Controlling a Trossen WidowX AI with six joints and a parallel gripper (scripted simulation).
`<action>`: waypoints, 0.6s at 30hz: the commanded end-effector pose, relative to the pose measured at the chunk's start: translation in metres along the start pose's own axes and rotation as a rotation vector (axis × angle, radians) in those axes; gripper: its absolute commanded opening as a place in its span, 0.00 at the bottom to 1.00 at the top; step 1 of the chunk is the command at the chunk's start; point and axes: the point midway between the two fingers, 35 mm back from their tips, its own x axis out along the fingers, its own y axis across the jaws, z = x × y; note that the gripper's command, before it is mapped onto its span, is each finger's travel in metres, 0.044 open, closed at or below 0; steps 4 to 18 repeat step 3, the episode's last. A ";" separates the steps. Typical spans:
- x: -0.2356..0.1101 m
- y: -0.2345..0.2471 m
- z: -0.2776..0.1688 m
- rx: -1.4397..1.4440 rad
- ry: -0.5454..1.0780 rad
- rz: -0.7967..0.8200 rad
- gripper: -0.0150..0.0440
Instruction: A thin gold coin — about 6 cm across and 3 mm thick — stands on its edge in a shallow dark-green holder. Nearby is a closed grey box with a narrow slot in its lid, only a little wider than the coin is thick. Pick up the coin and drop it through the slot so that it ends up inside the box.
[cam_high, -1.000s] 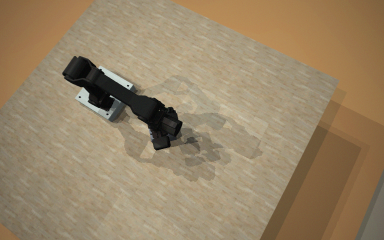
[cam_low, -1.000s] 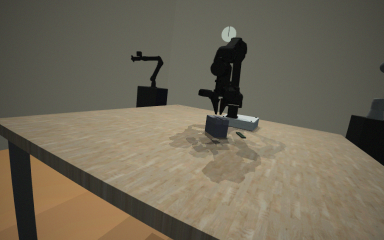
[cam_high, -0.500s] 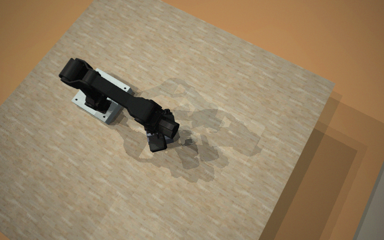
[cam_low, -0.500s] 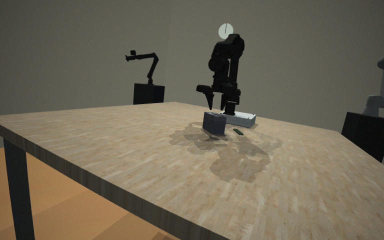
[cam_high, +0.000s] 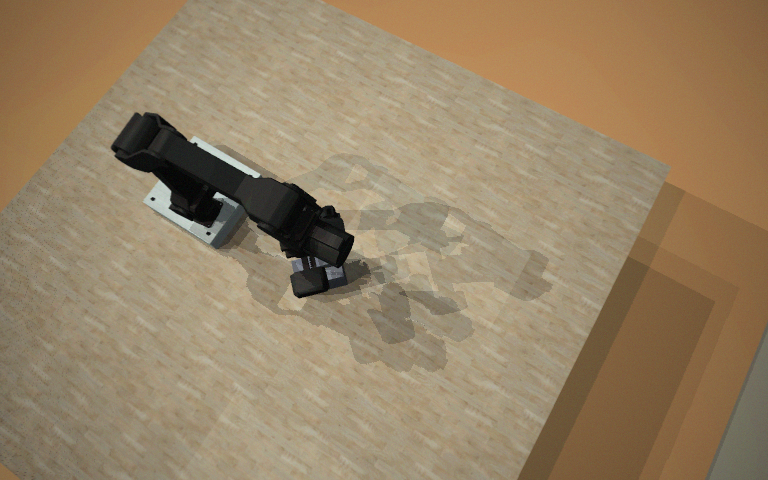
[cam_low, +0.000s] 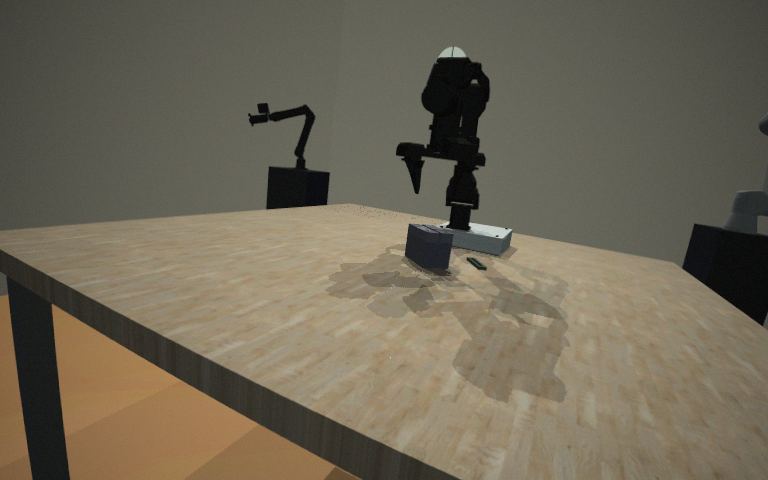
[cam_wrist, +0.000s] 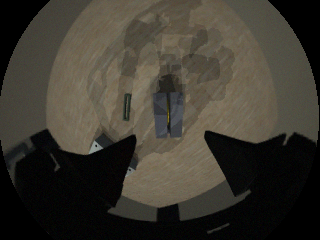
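Below the wide-open gripper (cam_wrist: 170, 142), the coin (cam_wrist: 170, 114) sits in the box's (cam_wrist: 162, 119) slot.

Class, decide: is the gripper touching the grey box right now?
Apart. The exterior view shows the gripper hanging well above the grey box, with bare wall between them; its fingers stand wide open.

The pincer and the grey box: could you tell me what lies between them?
Nothing but open air: in the exterior view the open pincer hangs above the grey box, apart from it. The wrist view shows a thin yellow line in the lid's slot.
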 end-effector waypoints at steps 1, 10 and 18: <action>-0.003 0.000 0.000 0.004 0.001 0.002 1.00; -0.003 0.000 0.000 0.004 0.001 0.002 1.00; -0.003 0.000 0.000 0.004 0.001 0.002 1.00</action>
